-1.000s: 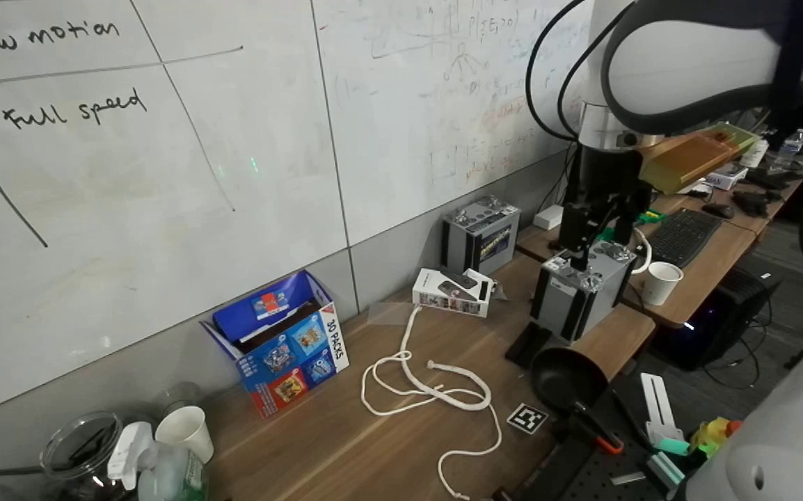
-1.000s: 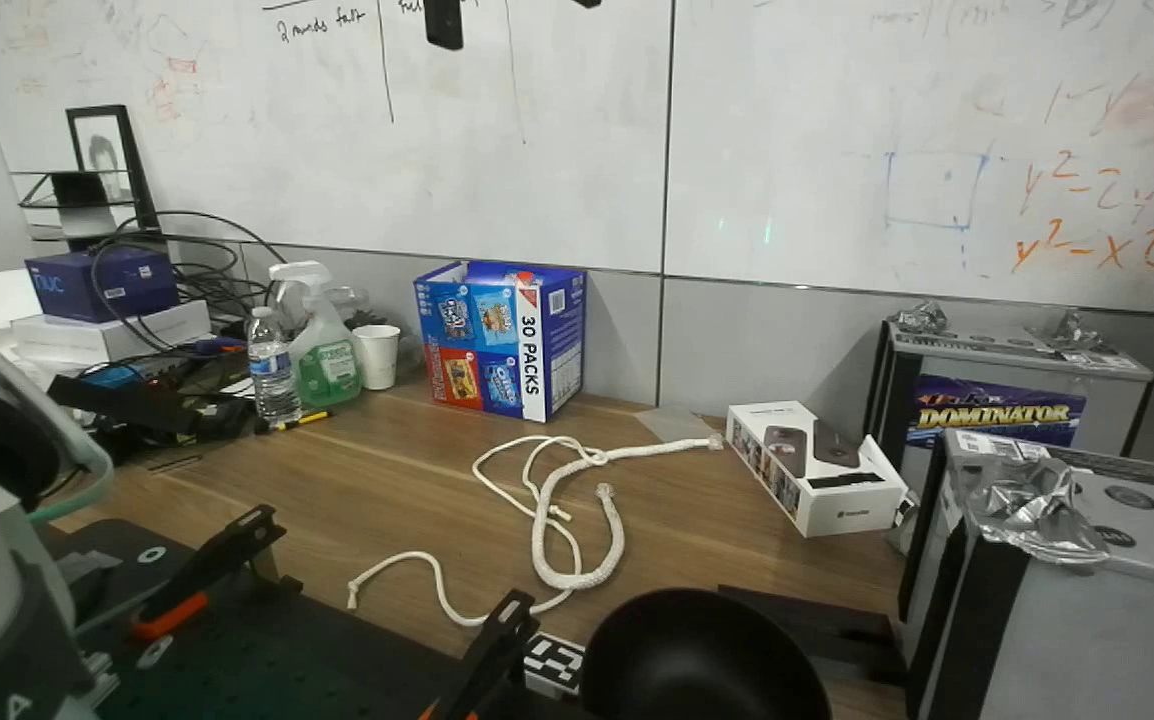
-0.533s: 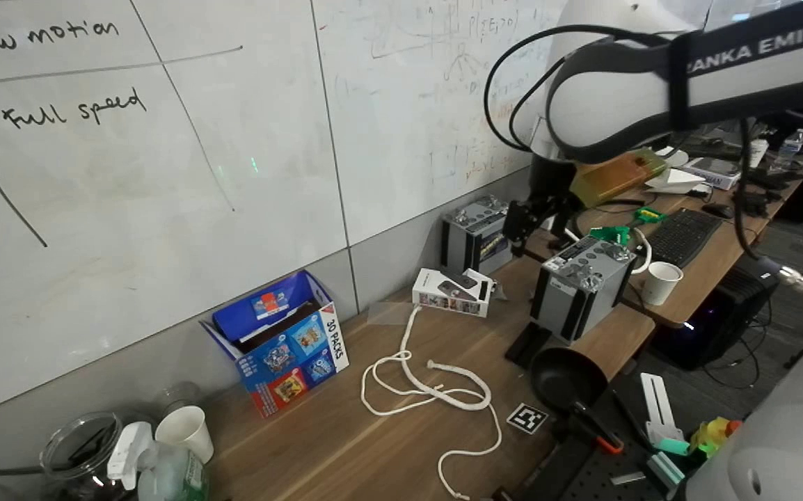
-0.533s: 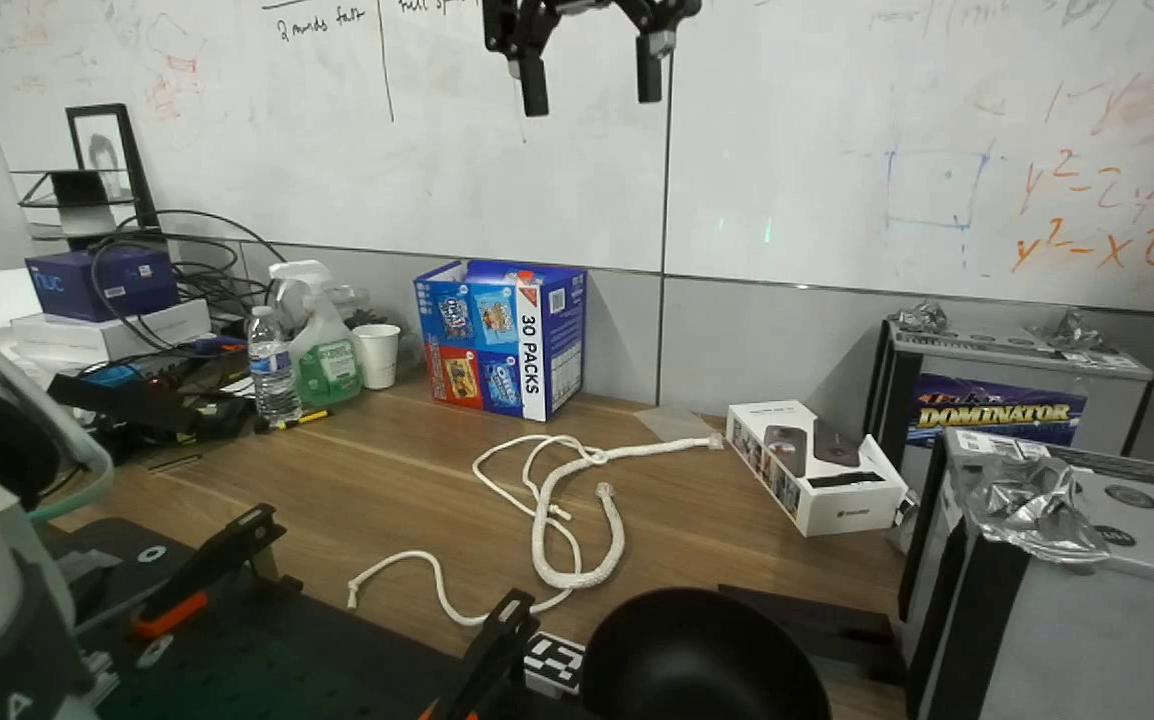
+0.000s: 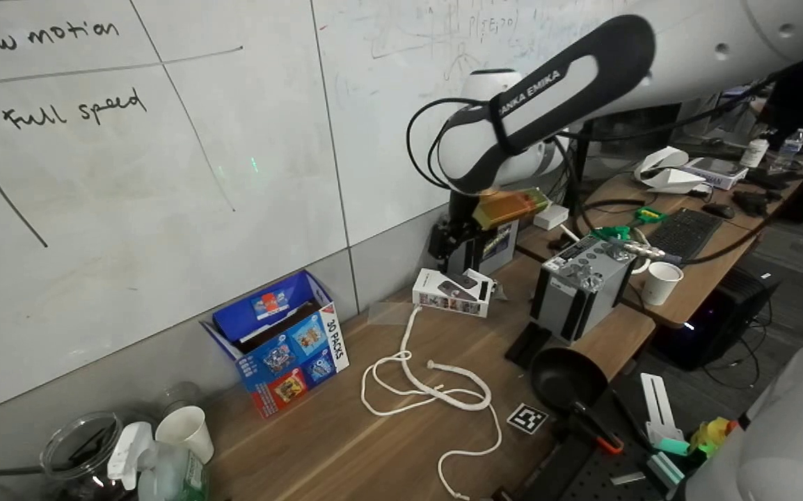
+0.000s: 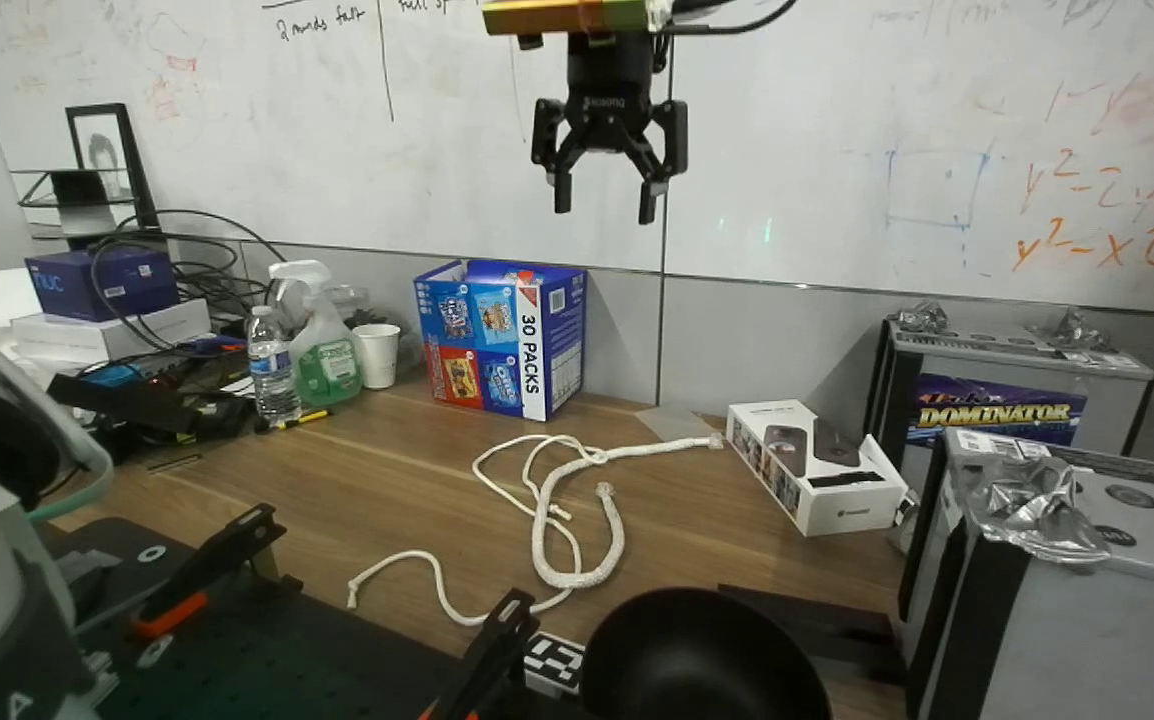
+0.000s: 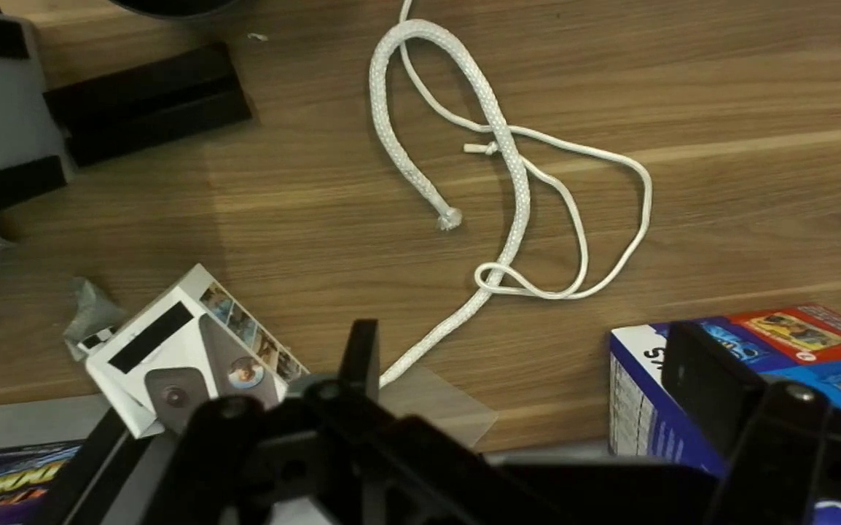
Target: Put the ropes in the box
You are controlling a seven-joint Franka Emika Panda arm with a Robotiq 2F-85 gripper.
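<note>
The gripper (image 6: 605,208) hangs high above the wooden table (image 6: 337,470), near its back edge; its jaws stand wide apart, pointing down, with nothing held between them. A thick white rope (image 7: 522,204) lies mid-table in a hook shape, 1 end just beside the white carton (image 6: 817,470) towards the back edge. A thin white rope (image 7: 562,295) loops across it, its tail running towards the black plate (image 6: 317,650) opposite that edge. The blue box (image 6: 502,345) stands upright at the back edge by the wall panel (image 6: 737,340), its top open, apart from both ropes. A black pan (image 6: 702,650) sits by the plate, a square marker (image 6: 555,658) just beside it.
</note>
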